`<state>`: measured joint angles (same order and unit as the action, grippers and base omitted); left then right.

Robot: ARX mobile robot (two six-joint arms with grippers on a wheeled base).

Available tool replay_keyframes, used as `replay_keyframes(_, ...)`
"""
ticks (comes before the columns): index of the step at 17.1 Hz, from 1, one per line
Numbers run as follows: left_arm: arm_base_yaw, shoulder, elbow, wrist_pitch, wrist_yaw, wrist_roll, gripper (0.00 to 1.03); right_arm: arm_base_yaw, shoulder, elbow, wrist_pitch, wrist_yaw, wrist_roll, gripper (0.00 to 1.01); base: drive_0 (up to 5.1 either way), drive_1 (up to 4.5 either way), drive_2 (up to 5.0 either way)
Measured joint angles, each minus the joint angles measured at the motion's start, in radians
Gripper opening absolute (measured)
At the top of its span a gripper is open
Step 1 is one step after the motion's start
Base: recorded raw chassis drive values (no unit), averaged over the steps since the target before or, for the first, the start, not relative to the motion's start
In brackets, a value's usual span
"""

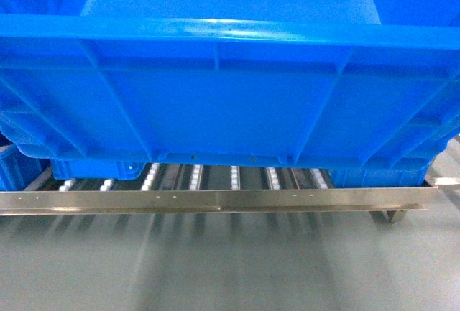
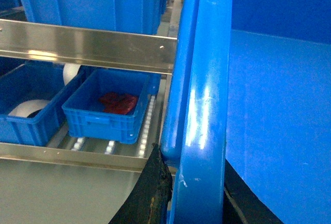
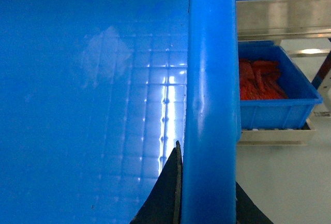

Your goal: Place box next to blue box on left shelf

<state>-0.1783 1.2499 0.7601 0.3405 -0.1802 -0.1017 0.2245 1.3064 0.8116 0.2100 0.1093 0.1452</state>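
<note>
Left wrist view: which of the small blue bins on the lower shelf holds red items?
The bin nearest the held box: the small blue bin with red pieces on its floor. The bin to its left holds a white roll instead.

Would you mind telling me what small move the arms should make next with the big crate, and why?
Probably ease the box a little further forward over the shelf before lowering. In the head view its base hangs above the front lip, with roller tracks visible below. Both the left end effector and the right end effector clamp its rim, so it seems carried, not resting.
</note>
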Motion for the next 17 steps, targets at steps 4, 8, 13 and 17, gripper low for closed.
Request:
replay_keyframes(4,0.003,-0.002,0.0,0.003,0.002,0.0,0.14,-0.003,0.001,0.0,-0.004,0.0,0.004,0.08,-0.1,-0.08,-0.1)
replay_keyframes(8,0.002,-0.002,0.0,0.003,0.002,0.0,0.14,-0.003,0.001,0.0,-0.003,0.0,0.003,0.08,0.0,0.0,0.0)
replay_keyframes(13,0.002,-0.002,0.0,0.006,0.002,0.0,0.14,-0.003,0.0,0.0,0.0,0.0,0.003,0.08,0.0,0.0,0.0)
replay_keyframes(17,0.002,-0.002,0.0,0.005,0.002,0.0,0.14,-0.003,0.0,0.0,-0.002,0.0,0.003,0.08,0.0,0.0,0.0)
